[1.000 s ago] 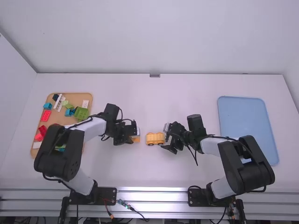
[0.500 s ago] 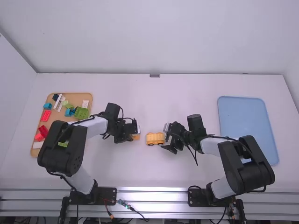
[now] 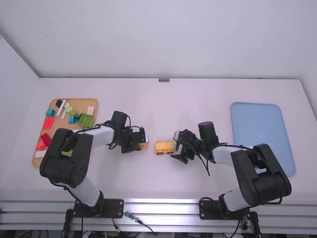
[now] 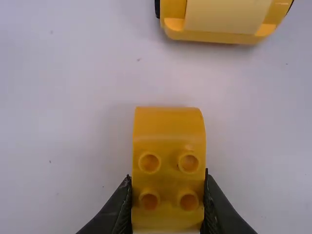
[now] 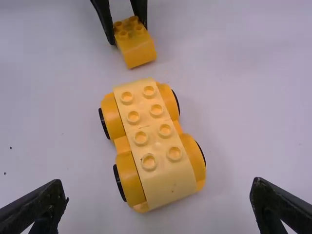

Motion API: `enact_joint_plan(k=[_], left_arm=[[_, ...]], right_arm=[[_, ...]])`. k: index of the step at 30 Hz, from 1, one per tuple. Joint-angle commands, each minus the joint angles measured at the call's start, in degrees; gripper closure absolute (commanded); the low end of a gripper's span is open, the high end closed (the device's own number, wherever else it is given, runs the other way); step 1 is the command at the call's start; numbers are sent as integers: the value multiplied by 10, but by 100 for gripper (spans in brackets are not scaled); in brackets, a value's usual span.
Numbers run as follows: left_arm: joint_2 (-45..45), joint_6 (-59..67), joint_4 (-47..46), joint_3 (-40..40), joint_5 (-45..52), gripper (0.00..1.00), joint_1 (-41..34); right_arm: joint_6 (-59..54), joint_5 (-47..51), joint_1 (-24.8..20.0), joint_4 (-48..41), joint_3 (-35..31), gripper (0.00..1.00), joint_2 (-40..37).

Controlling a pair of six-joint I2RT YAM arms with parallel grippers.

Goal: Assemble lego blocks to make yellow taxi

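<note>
Well, from the high view the left gripper (image 3: 142,144) sits over the table (image 3: 153,176) gripping a small yellow block (image 3: 144,146), and just beyond its fingertips, apart from them, is the yellow car (image 3: 164,148). On the car's other side the right gripper (image 3: 175,147) is spread wide, its fingertips close by the car's near end. Behind the left gripper, on its own arm's side, lies a wooden tray (image 3: 75,102) of red, blue, green and white blocks (image 3: 86,120); well apart from the right gripper, on its outer side, is a blue tray (image 3: 257,136). In the left wrist view, the left gripper (image 4: 168,200) pinches the block from both sides; four studs show between the fingers, and the rounded end sticks out past the tips, toward the car, with a gap between. Looking from the right wrist, the right gripper (image 5: 158,192) has its fingers far apart and holds nothing; the car stands on its black-edged wheels ahead of and between them, topped by two pale yellow blocks (image 5: 158,151), and past its far end the left gripper has the small block.
</note>
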Motion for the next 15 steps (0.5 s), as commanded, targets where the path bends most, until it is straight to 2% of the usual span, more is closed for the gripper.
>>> enact_joint_plan(k=[1, 3, 4, 5, 6, 7, 8, 9, 10, 15], left_arm=[[5, -1, -6, -7, -5, 92, 3], [5, -2, -9, -6, -6, 87, 2], [5, -2, -9, -7, -6, 80, 2], [5, -2, -9, -7, -5, 67, 2], [5, -2, -9, -7, -5, 67, 2], [5, -4, -9, -7, -2, 53, 2], [5, -9, -6, -7, -2, 33, 2], [5, -12, -6, -7, -2, 19, 2], [5, -21, -2, -7, -2, 1, 2], [5, -90, 54, -7, -7, 1, 2]], right_arm=[[2, -6, 1, 0, -4, 1, -13], [2, -6, -1, -1, -4, 1, -13], [2, -6, -1, -1, -4, 1, -13], [2, -6, -1, -1, -4, 1, -13], [2, -6, -1, -1, -4, 1, -13], [2, -6, 1, -1, -4, 1, -13], [2, -6, 1, -1, -4, 1, -13], [2, -6, 0, -1, -4, 1, -13], [2, -6, -1, -1, -4, 1, -13], [1, -6, -1, 0, -4, 1, -13]])
